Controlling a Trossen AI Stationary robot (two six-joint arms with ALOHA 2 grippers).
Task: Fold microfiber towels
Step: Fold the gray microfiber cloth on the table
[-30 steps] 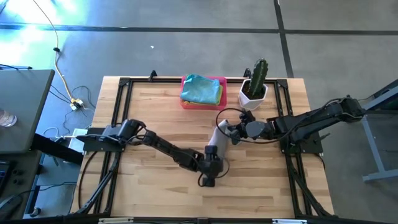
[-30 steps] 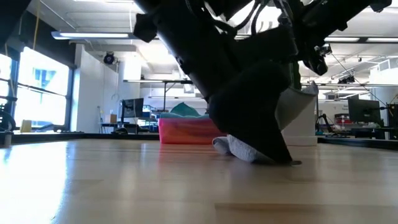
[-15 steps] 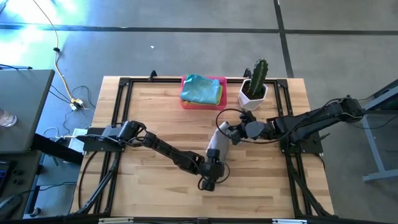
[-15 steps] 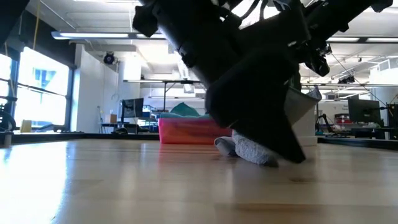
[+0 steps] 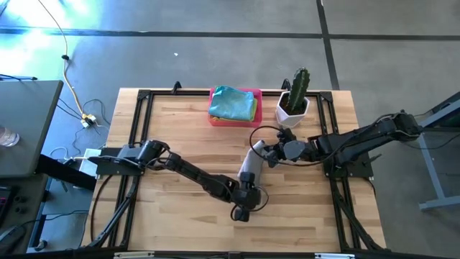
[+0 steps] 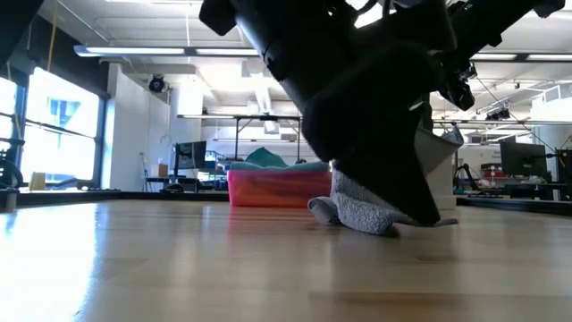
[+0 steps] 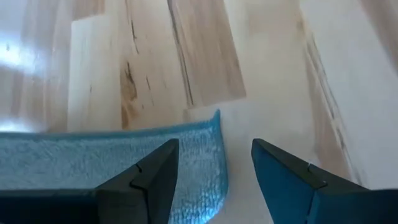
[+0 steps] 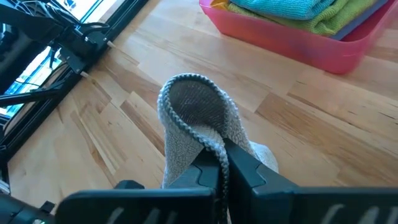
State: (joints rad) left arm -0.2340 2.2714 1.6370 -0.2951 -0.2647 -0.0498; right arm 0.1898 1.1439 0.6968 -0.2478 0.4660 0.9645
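Observation:
A grey microfiber towel [image 5: 249, 164] lies near the middle of the table, its far end raised in my right gripper [image 5: 260, 151], which is shut on it. My left gripper [image 5: 251, 196] stands open just in front of the towel, low over the wood. In the left wrist view its fingers [image 7: 155, 177] straddle the towel's near corner [image 7: 208, 155], which rests flat on the table. In the low view the left gripper [image 6: 427, 213] hides part of the towel [image 6: 362, 213]. More towels, teal and lime green, lie folded in the pink tray [image 5: 253, 94]. My right gripper pinches a fold of the grey towel [image 8: 214, 148] between its two shut fingers, slanting down from the table's right side. Above the fingers the cloth arches in a loop [image 8: 193, 106]. The rest hangs slack, its lower end on the table. My left gripper: I cannot tell whether it touches the towel.
A potted cactus in a white pot [image 5: 293, 101] stands at the back right, next to the pink tray [image 8: 292, 46]. A black frame [image 5: 133, 144] runs round the table's edges. Bare wood [image 5: 180, 129] spreads to the left and near side.
My left gripper has risen a little and drawn slightly toward the table's near edge, staying open. In the low view more of the grey towel shows behind it. My right gripper has kept still.

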